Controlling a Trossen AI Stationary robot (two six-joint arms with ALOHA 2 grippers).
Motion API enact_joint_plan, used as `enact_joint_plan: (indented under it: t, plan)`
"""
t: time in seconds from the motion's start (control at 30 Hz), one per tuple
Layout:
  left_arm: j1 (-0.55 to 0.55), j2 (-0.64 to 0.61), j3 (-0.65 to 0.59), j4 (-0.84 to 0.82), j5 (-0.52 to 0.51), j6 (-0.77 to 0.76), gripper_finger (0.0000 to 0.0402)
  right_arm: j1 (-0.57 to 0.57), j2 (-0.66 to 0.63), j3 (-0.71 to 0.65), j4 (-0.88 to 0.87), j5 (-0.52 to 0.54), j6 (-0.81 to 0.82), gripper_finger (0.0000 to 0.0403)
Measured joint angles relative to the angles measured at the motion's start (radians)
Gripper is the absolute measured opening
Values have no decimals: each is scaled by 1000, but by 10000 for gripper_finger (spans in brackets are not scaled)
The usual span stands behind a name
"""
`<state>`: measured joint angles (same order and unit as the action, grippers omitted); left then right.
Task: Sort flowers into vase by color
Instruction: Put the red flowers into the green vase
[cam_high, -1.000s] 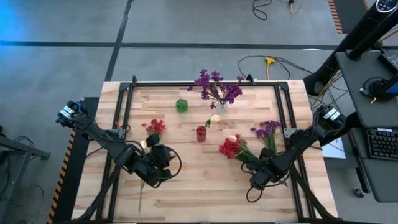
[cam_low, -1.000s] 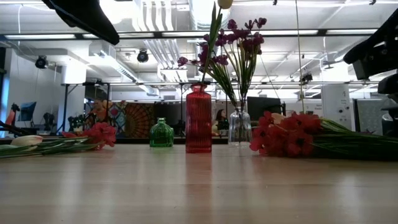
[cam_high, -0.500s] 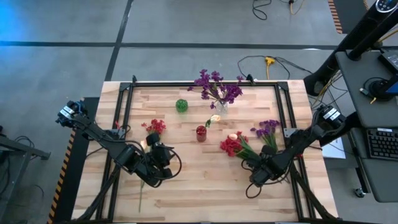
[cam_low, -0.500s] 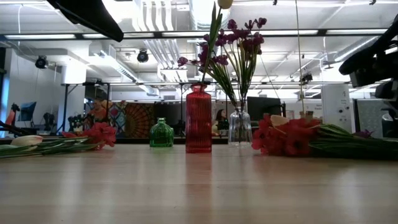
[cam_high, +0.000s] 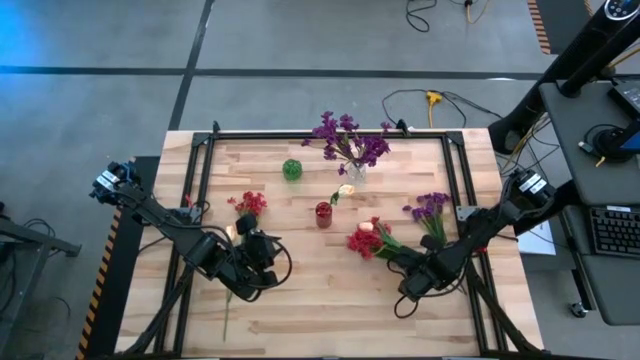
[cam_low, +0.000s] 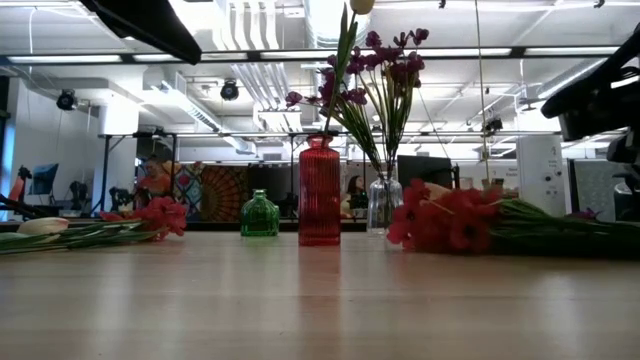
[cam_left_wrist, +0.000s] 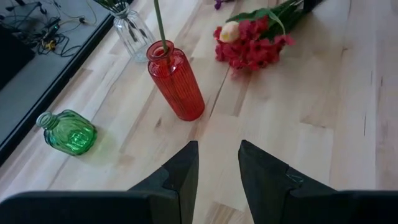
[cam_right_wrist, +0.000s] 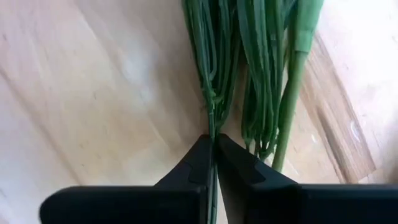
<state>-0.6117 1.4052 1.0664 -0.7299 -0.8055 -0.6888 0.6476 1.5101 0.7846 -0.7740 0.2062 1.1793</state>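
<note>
Three vases stand across the middle of the table in the high view: green vase (cam_high: 291, 169) upper left of centre, clear glass vase (cam_high: 355, 172) already holding purple flowers (cam_high: 349, 138), red vase (cam_high: 323, 214) w/ one cream bloom on a stem. Red flowers (cam_high: 364, 239) lie right of centre, stems trailing toward the right gripper (cam_high: 407, 290) at lower right, apparently so it can take them by the stem ends. Left gripper (cam_high: 262, 247) sits lower left, beside another red sprig (cam_high: 249, 204). Loose purple sprigs (cam_high: 431, 208) lie at right.

Low view: red vase (cam_low: 319, 191) centre frame, green vase (cam_low: 259, 214) left of it, red flowers (cam_low: 445, 216) lying flat at right, blossoms toward centre.

Left wrist view: left gripper (cam_left_wrist: 218, 175) partly parted, nothing between its fingers, pointed at red vase (cam_left_wrist: 176, 81), prob. waiting.

Right wrist view: right gripper (cam_right_wrist: 213, 163) clenched on a thin green stem (cam_right_wrist: 211, 99) of the bundle; neighbouring stems lie just beside, outside the grasp.
</note>
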Motion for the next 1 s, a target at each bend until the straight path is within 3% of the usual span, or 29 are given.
enact_joint_plan:
  t: [0.3,0.77,1.0]
  plan:
    - [0,0,0,4,0,0,97,12,-151,-3,-5,48,42,13]
    - [0,0,0,23,0,0,97,184,-449,-84,149,478,90,12]
    - [-2,0,-1,118,3,89,97,269,-474,-174,500,663,-147,12]
